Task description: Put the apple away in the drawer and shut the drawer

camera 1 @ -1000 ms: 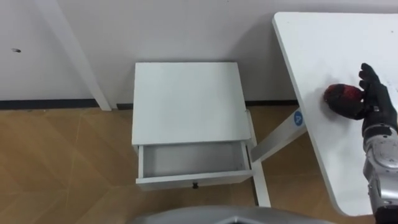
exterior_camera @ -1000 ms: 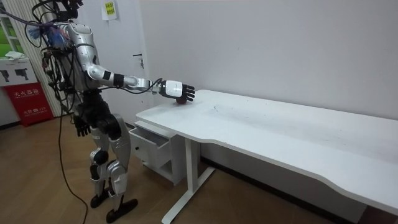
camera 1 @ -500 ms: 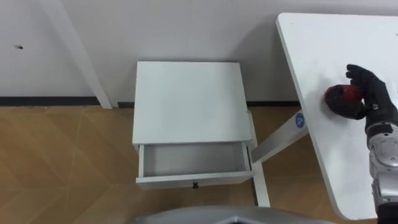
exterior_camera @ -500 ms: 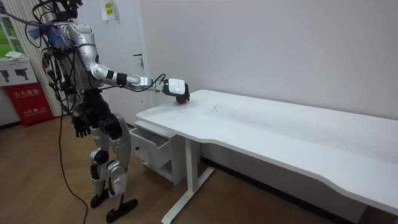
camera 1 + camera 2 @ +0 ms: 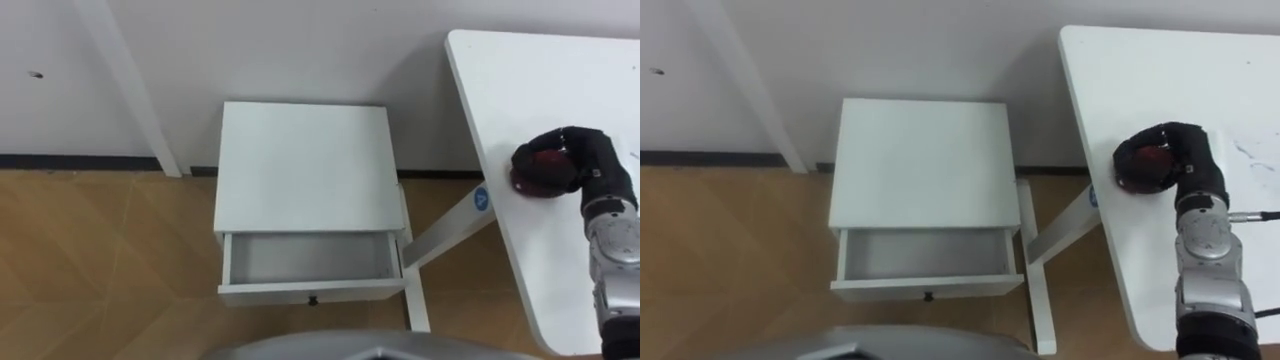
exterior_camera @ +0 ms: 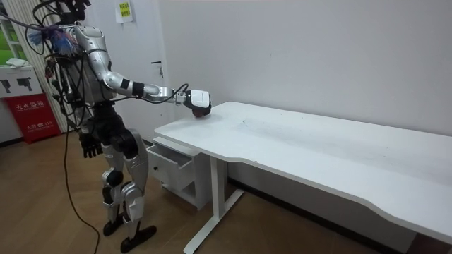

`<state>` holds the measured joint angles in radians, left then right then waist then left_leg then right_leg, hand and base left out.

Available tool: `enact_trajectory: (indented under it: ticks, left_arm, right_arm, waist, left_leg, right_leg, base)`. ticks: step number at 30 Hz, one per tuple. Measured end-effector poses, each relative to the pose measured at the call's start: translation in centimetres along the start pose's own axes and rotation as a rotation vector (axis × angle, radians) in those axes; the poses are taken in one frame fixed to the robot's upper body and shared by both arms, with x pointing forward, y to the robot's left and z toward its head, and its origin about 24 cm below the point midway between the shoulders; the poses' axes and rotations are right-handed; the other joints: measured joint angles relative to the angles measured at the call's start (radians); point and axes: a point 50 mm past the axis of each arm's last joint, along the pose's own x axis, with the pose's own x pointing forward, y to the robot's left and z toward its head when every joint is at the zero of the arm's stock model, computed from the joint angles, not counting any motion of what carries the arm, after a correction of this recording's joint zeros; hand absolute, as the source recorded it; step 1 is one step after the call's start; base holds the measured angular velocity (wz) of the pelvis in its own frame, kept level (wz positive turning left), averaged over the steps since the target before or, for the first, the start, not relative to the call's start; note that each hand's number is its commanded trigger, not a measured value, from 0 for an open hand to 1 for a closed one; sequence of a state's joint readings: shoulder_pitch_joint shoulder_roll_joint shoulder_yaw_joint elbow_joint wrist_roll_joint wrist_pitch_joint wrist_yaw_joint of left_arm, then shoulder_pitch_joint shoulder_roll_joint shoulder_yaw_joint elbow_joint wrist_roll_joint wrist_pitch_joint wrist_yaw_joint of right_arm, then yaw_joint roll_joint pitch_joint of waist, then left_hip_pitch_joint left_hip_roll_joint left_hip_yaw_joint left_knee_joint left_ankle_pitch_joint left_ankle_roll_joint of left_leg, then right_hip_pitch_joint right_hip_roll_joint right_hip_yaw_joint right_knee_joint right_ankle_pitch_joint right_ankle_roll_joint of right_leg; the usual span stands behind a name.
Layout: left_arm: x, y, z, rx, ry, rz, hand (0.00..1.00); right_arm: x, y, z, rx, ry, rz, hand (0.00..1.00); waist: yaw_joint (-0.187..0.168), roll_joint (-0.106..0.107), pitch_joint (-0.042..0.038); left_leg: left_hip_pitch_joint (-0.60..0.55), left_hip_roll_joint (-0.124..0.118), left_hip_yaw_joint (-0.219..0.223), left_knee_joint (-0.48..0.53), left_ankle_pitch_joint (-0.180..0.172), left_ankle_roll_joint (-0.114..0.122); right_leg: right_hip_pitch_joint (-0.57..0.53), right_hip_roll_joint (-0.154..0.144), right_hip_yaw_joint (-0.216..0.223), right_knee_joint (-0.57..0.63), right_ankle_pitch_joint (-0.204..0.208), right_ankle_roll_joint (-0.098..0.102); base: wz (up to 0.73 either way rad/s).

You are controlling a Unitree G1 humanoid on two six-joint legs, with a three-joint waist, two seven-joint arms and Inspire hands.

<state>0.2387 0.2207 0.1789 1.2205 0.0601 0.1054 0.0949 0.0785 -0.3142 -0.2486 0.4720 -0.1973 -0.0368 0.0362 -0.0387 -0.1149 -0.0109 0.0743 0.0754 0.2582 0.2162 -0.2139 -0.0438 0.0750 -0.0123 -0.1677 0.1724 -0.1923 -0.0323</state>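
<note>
Head-camera views, looking down. A small white cabinet [image 5: 303,165] stands against the wall, and every place below is given from it. Its drawer [image 5: 310,258] is pulled out at the front, on the side nearest the robot, with the inside open to view. A small dark knob [image 5: 313,298] sits at the middle of the drawer's front panel.

To the right of the cabinet, and higher than its top, lies the near end of a white table [image 5: 560,80]. One slanted table leg [image 5: 455,222] comes down just beside the cabinet's right side. The apple [image 5: 538,172], dark red, is just inside the edge of the table that faces the cabinet, well apart from the drawer. The right hand [image 5: 592,160] has its fingers curled round the apple from the far side and grips it. Whether the apple touches the table cannot be told.

Room view. The robot stands upright on the wooden floor [image 6: 42,204] in front of the cabinet, with its right arm stretched out over the table corner. The left hand [image 6: 90,145] hangs at the hip, and it is open.
</note>
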Motion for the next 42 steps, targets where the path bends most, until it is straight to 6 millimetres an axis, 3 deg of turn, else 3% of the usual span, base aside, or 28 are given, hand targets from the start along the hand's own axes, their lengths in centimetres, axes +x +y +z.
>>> enact_trajectory:
  ticks: [11,16,24,31,33,35,39,42]
  left_arm:
    - [0.0,-0.1,0.1,0.005,0.008,-0.004,0.00]
    - [0.1,-0.2,1.0,0.018,-0.017,-0.004,0.00]
    - [0.1,-0.4,2.2,0.042,-0.052,-0.013,0.00]
    - [0.0,-0.9,3.6,0.057,-0.105,-0.055,0.00]
    - [0.0,-1.2,3.7,0.084,-0.113,-0.067,0.00]
    - [0.0,-1.5,3.7,0.108,-0.109,-0.078,0.00]
    - [0.0,-1.5,3.4,0.117,-0.097,-0.091,0.00]
    - [0.0,-1.5,3.2,0.135,-0.089,-0.094,0.00]
  right_arm:
    - [0.0,-0.2,0.0,-0.027,0.006,-0.009,1.00]
    - [0.0,-0.4,0.7,-0.026,-0.017,-0.016,1.00]
    - [-0.2,0.4,2.0,-0.008,-0.054,0.055,1.00]
    - [-1.2,4.1,6.1,-0.066,-0.219,0.319,1.00]
    - [-1.5,5.2,6.8,-0.082,-0.250,0.381,1.00]
    - [-1.7,6.5,7.2,-0.102,-0.267,0.449,1.00]
    - [-2.4,7.5,8.5,-0.141,-0.317,0.528,1.00]
    - [-2.6,7.9,9.1,-0.153,-0.343,0.568,1.00]
  waist:
    - [0.009,0.003,0.0012]
    - [0.011,0.015,0.0089]
    - [0.013,0.015,0.0084]
    - [0.024,0.025,0.0102]
    - [0.043,0.034,0.0130]
    - [0.065,0.037,0.0100]
    - [0.084,0.044,0.0159]
    - [0.101,0.038,0.0190]
  left_leg:
    - [-0.012,0.002,0.000,0.005,0.000,0.000]
    - [-0.018,0.004,-0.001,0.004,-0.004,0.006]
    - [-0.027,0.004,0.003,0.006,-0.004,0.006]
    - [-0.035,0.003,0.010,0.005,-0.004,0.007]
    - [-0.029,0.002,0.010,0.003,-0.004,0.007]
    - [-0.025,0.001,0.008,-0.003,-0.004,0.007]
    - [-0.027,0.000,0.005,-0.012,-0.004,0.007]
    - [-0.030,0.000,-0.003,-0.012,-0.004,0.007]
  right_leg:
    - [-0.002,0.000,-0.012,0.001,0.000,0.000]
    - [-0.011,0.001,-0.015,0.011,0.000,0.000]
    - [-0.026,0.001,-0.007,0.015,0.000,0.000]
    - [-0.038,0.001,0.001,0.016,0.002,0.001]
    - [-0.035,0.000,0.003,0.017,0.002,0.001]
    - [-0.033,0.000,0.001,0.015,0.002,0.002]
    - [-0.039,0.000,-0.001,0.014,0.002,0.002]
    - [-0.037,0.000,-0.008,0.014,0.002,0.002]
  base:
    - [0.02]
    - [0.01]
    - [-0.02]
    - [-0.04]
    - [-0.02]
    - [0.00]
    - [0.00]
    - [0.08]
